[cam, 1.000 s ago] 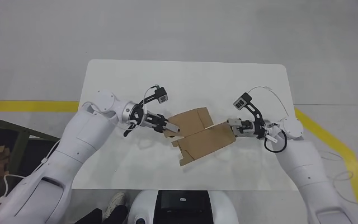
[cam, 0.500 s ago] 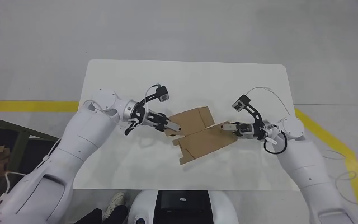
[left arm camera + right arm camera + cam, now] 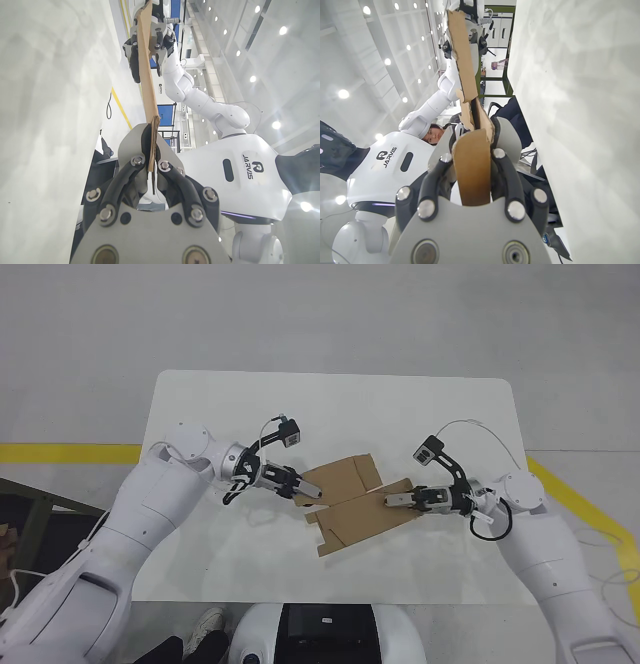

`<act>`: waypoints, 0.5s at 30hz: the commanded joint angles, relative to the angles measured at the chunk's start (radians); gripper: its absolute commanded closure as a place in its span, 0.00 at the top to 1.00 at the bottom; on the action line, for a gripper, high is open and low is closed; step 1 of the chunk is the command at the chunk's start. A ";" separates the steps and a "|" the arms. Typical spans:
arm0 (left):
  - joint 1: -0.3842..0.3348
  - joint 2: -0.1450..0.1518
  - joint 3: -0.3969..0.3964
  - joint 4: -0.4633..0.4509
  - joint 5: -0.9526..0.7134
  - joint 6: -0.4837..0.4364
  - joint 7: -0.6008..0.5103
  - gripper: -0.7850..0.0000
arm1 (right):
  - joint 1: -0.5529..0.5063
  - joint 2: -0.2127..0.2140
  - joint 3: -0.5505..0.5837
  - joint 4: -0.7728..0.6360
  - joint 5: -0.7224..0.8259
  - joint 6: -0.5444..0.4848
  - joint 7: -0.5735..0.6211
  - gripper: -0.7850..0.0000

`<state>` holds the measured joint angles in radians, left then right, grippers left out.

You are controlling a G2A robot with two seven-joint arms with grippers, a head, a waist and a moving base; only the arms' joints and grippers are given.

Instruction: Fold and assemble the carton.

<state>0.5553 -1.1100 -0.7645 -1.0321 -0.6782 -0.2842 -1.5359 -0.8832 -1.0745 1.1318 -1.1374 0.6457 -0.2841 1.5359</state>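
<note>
A flat brown carton (image 3: 352, 502) lies unfolded over the middle of the white table (image 3: 200, 404), held between both arms. My left gripper (image 3: 305, 491) is shut on the carton's left edge; in the left wrist view its pads (image 3: 147, 140) pinch the edge-on cardboard (image 3: 147, 80). My right gripper (image 3: 393, 501) is closing on the right side of the carton, reaching in over its panel. In the right wrist view a cardboard flap (image 3: 472, 170) runs between the fingers (image 3: 505, 140), and the carton (image 3: 462, 62) stretches away to the left gripper (image 3: 472, 32).
The table edge (image 3: 330, 602) runs close in front of the carton. A yellow floor line (image 3: 60, 452) passes beside the table on both sides. Bare tabletop stretches behind the carton (image 3: 340, 414).
My right gripper has slid leftward, further in over the carton's right panel. The carton has shifted slightly to the left and flattened. The left gripper has kept its hold and barely moved.
</note>
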 commanded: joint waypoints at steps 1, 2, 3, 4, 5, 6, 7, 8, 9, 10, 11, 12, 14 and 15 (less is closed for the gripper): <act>-0.002 -0.002 0.004 0.004 0.000 0.000 0.000 0.00 | 0.000 0.001 -0.001 -0.003 -0.003 0.000 0.000 0.25; -0.003 -0.002 0.006 0.007 0.000 0.000 0.000 0.00 | 0.000 0.001 -0.002 -0.005 -0.005 0.000 0.000 0.24; -0.005 -0.003 0.007 0.008 -0.001 0.000 0.000 0.00 | 0.000 0.002 -0.003 -0.005 -0.007 0.000 0.000 0.19; -0.006 -0.003 0.008 0.010 -0.001 0.000 0.000 0.00 | 0.000 0.002 -0.003 -0.005 -0.007 0.000 0.000 0.16; -0.007 -0.003 0.010 0.010 -0.001 0.000 0.000 0.00 | 0.000 0.002 -0.004 -0.005 -0.007 0.000 0.000 0.15; -0.008 -0.004 0.011 0.011 -0.002 0.000 0.000 0.00 | 0.001 0.003 -0.005 -0.005 -0.008 -0.001 -0.001 0.13; -0.009 -0.004 0.012 0.012 -0.002 0.000 0.000 0.00 | 0.001 0.003 -0.006 -0.004 -0.009 0.000 0.000 0.09; -0.010 -0.004 0.014 0.012 -0.002 0.000 0.000 0.00 | 0.002 0.003 -0.006 -0.004 -0.009 0.000 0.000 0.07; -0.011 -0.004 0.016 0.010 -0.001 0.000 0.000 0.00 | 0.002 0.003 -0.007 -0.001 -0.008 -0.002 -0.002 0.05; -0.012 -0.004 0.017 0.010 0.000 0.000 0.000 0.00 | 0.003 0.003 -0.007 0.001 -0.006 -0.003 -0.003 0.04; -0.012 -0.004 0.018 0.009 0.000 0.000 0.000 0.00 | 0.003 0.003 -0.008 0.003 -0.005 -0.004 -0.004 0.03; -0.012 -0.004 0.018 0.009 0.000 0.000 0.000 0.00 | 0.004 0.003 -0.008 0.006 -0.005 -0.005 -0.005 0.00; -0.012 -0.004 0.017 0.009 0.000 0.000 0.000 0.29 | 0.006 0.003 -0.010 0.010 -0.002 -0.005 -0.005 0.00; -0.012 -0.004 0.016 0.009 0.000 0.000 0.000 0.42 | 0.007 0.003 -0.010 0.011 -0.002 -0.005 -0.005 0.00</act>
<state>0.5433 -1.1143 -0.7471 -1.0234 -0.6782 -0.2841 -1.5359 -0.8770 -1.0715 1.1220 -1.1273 0.6431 -0.2889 1.5311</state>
